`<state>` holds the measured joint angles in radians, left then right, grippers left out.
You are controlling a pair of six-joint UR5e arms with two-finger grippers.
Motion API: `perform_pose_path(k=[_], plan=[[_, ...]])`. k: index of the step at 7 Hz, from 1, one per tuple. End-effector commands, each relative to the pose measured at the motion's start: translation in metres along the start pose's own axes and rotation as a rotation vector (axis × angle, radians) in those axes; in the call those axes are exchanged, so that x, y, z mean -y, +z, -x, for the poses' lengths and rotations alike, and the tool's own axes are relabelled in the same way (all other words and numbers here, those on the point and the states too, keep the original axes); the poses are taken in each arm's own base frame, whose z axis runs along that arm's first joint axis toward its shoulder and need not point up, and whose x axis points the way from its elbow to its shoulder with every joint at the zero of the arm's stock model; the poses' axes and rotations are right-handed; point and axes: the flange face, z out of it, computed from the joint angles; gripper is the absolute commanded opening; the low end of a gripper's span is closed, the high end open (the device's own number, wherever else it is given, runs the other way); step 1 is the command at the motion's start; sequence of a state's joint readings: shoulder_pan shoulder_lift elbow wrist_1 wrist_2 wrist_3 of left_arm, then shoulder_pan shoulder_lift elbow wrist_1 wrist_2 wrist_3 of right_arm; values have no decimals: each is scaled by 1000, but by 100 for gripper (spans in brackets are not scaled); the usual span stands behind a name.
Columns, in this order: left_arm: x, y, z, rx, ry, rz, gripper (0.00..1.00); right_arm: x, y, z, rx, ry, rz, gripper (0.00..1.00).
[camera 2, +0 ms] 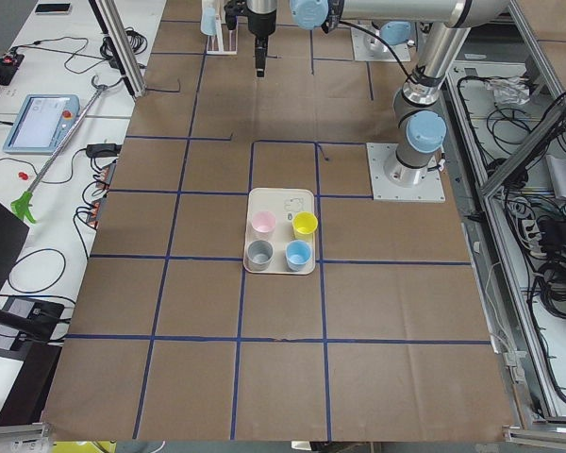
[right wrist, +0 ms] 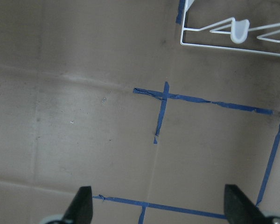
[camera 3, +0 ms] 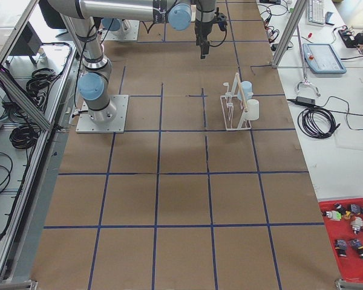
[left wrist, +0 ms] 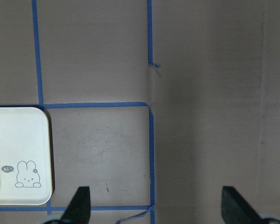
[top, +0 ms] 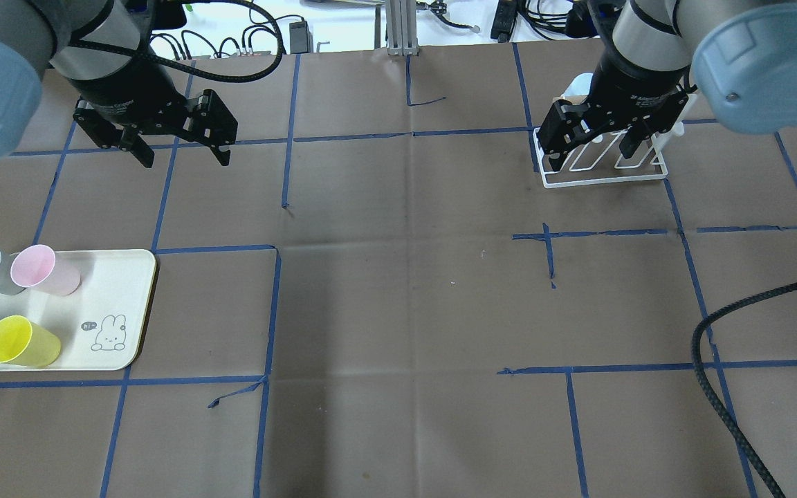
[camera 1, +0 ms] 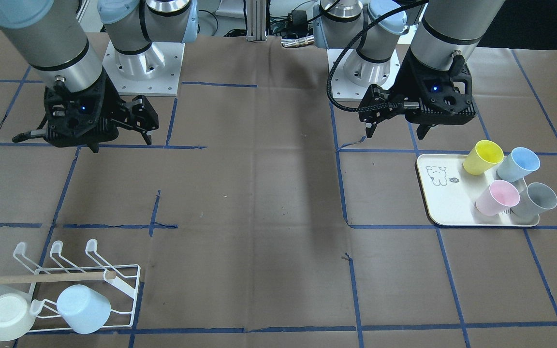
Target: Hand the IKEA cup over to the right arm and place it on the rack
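Several IKEA cups stand upright on a cream tray (camera 1: pixel 445 205): yellow (camera 1: pixel 482 157), blue (camera 1: pixel 518 164), pink (camera 1: pixel 497 198) and grey (camera 1: pixel 535 200). My left gripper (camera 1: pixel 397 131) hovers open and empty behind the tray; its wrist view shows only the tray's corner (left wrist: pixel 18 154). The white wire rack (camera 1: pixel 41 278) carries a white cup (camera 1: pixel 7 316) and a pale blue cup (camera 1: pixel 85 309) upside down on its prongs. In the overhead view my right gripper (top: pixel 592 160) hangs open and empty above the rack (top: pixel 606 181), with the rack's edge (right wrist: pixel 233 32) in its wrist view.
Brown paper with a blue tape grid covers the table (top: pixel 405 311). Both arm bases (camera 1: pixel 143 63) stand at the robot side. A black cable (top: pixel 724 387) loops over the right front of the overhead view. A red bin of small parts (camera 3: pixel 351 235) sits on a side bench.
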<state>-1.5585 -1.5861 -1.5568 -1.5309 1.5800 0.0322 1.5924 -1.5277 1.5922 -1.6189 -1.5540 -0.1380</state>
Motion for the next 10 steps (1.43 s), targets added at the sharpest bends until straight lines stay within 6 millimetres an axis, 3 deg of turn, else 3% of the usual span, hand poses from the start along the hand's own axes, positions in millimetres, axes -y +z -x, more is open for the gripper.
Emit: perform_pose_path(k=[1,2,3,10], plan=[[0,0,0,0,0,0,100,-30,-18,11,-16,18,-17,100],[0,-1,0,0,0,0,100,-48,-7,18,0,14,28,100],[0,-1,0,0,0,-1,100,-53,-6,25,-1,4,23,100],[0,0,0,0,0,0,100,-50,2,25,-7,34,34,100]])
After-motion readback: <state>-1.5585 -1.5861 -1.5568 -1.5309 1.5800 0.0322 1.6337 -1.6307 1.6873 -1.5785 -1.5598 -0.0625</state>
